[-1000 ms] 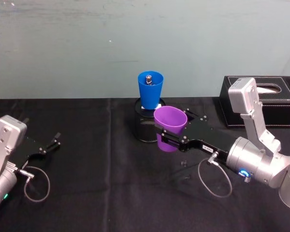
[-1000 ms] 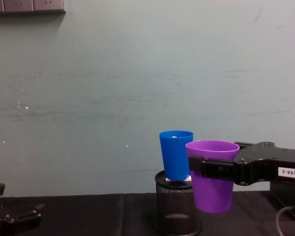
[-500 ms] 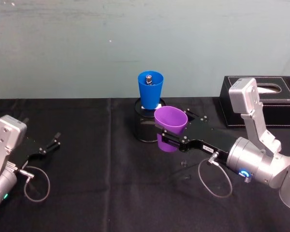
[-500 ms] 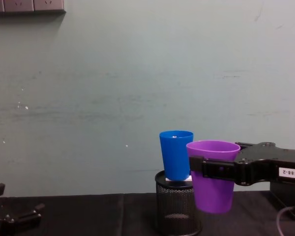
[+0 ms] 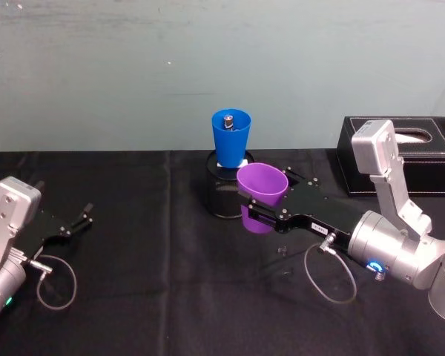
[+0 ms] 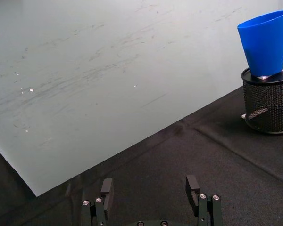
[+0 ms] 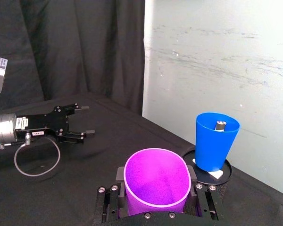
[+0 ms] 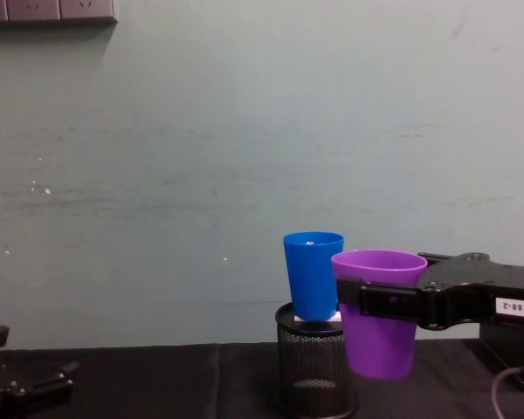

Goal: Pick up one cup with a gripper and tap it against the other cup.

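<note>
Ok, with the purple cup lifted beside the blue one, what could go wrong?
1. The blue cup stands perched on the black mesh pen holder, so a tap could topple it.
2. The purple cup, clamped in the right gripper, hangs partly below the holder's rim in the chest view, so it might strike the holder instead.
The left gripper sits open, idle.

"188-2", label (image 8: 514,306) on right tool (image 8: 378,301)

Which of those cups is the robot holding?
The purple cup, clamped in the right gripper; the blue cup stands free on the mesh holder. The left gripper idles far left.
</note>
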{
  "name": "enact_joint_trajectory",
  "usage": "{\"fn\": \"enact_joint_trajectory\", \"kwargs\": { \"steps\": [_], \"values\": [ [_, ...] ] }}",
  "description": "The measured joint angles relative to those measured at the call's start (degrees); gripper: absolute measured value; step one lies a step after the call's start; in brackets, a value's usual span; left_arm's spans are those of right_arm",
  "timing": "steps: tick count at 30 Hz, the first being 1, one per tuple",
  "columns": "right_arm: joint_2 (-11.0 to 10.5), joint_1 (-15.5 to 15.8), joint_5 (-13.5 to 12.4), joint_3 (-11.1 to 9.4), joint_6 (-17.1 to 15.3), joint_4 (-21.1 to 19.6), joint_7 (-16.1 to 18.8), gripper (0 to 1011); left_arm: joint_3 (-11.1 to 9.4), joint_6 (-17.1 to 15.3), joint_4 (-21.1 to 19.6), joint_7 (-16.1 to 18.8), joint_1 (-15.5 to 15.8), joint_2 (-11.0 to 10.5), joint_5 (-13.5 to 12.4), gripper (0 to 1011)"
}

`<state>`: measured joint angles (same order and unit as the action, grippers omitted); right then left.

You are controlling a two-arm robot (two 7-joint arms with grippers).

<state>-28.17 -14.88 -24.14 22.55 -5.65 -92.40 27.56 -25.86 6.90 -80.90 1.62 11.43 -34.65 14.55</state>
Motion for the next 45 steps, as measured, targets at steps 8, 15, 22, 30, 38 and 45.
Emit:
{"fn": "enact_joint_trajectory", "kwargs": {
  "steps": [8,15,22,30,38,45],
  "values": [
    [0.0,0.0,0.0,0.0,0.0,0.0,0.0,729,0.0,0.0,0.0,0.0,0.0,0.0,0.0,1000],
    [0.0,0.0,0.0,0.0,0.0,0.0,0.0,728,0.0,0.0,0.0,0.0,0.0,0.0,0.0,1000],
    [0.0,0.0,0.0,0.0,0.0,0.0,0.0,728,0.0,0.0,0.0,0.0,0.0,0.0,0.0,1000],
    [0.0,0.0,0.0,0.0,0.0,0.0,0.0,729,0.0,0.0,0.0,0.0,0.0,0.0,0.0,1000],
    [0.0,0.0,0.0,0.0,0.0,0.0,0.0,729,0.0,0.0,0.0,0.0,0.0,0.0,0.0,1000],
    [0.0,0.0,0.0,0.0,0.0,0.0,0.0,729,0.0,0.0,0.0,0.0,0.0,0.0,0.0,1000]
  ]
}}
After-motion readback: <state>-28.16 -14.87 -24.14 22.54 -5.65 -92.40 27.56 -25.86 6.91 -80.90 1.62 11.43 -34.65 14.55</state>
